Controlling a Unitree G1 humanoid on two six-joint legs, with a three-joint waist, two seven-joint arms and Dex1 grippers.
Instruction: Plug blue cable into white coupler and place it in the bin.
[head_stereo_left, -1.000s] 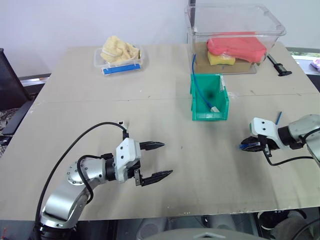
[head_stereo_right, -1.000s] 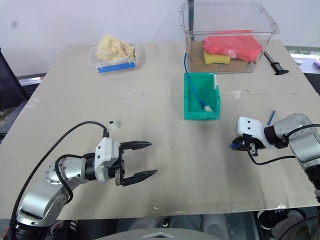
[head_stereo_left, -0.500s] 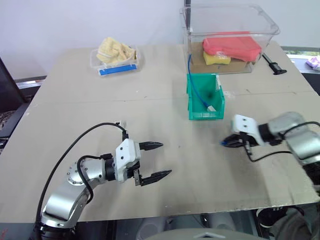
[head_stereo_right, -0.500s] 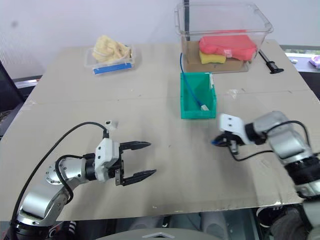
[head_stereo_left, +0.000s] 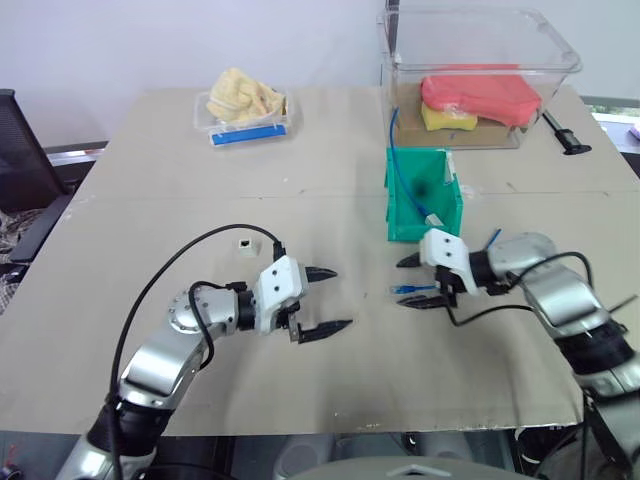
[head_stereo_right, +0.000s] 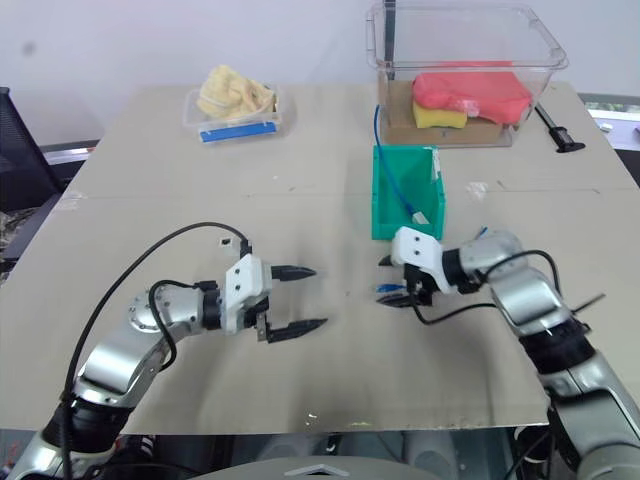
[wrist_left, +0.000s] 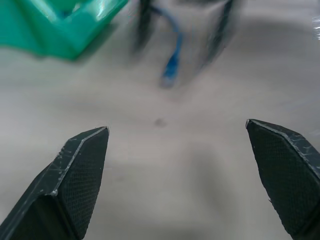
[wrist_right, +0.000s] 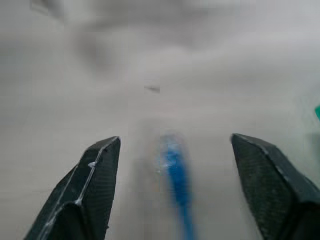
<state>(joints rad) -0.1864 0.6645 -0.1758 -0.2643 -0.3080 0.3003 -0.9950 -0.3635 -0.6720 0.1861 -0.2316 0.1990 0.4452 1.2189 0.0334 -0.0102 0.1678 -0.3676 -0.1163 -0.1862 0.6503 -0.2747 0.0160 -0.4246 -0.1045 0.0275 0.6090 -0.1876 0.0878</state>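
We see a tan table (head_stereo_left: 150, 160) from above; our left gripper (head_stereo_left: 328, 299) hovers low over the middle of it, fingers spread wide and empty; our right gripper (head_stereo_left: 412, 281) faces it from the right, fingers also apart, with the plug end of a blue cable (head_stereo_left: 405, 289) lying loose between them on the table; the white coupler (head_stereo_left: 243, 242) sits alone just behind our left arm; the green bin (head_stereo_left: 400, 215) stands just behind the right gripper, a second blue cable (head_stereo_left: 403, 187) trailing inside it; a clear tub (head_stereo_left: 480, 60) sits at the back, right of centre, a shallow tray (head_stereo_left: 243, 125) at the far left.
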